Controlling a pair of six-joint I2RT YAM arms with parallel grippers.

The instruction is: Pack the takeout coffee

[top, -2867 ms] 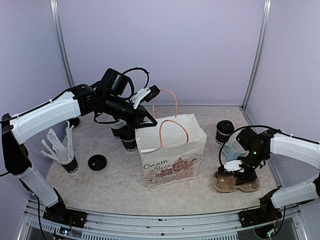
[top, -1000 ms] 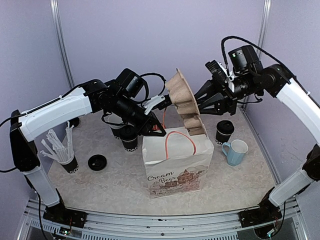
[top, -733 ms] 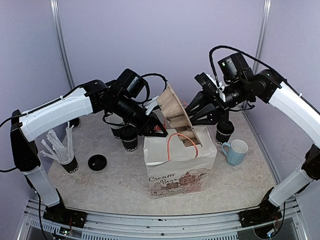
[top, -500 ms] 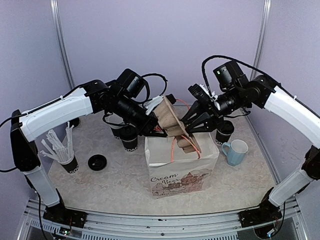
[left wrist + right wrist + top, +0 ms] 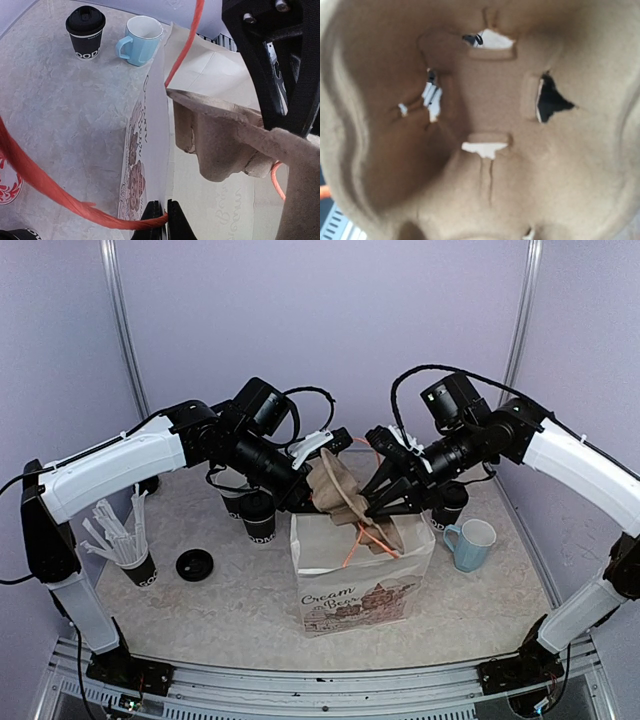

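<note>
Left claw [image 5: 161,220] is clenched tight on the back rim of the paper bag [image 5: 360,580], with the orange handle [image 5: 45,181] running in at its fingertips. Right claw [image 5: 372,502] is clamped on the cardboard cup carrier [image 5: 338,488], which is tilted steeply, lower end in the bag's mouth. The lidded coffee cup [image 5: 86,31] stands on the desk [image 5: 230,610] right of the bag, in neither claw, just beside a blue mug [image 5: 140,35]. Another black cup [image 5: 258,523] stands left of the bag, under the left arm.
</note>
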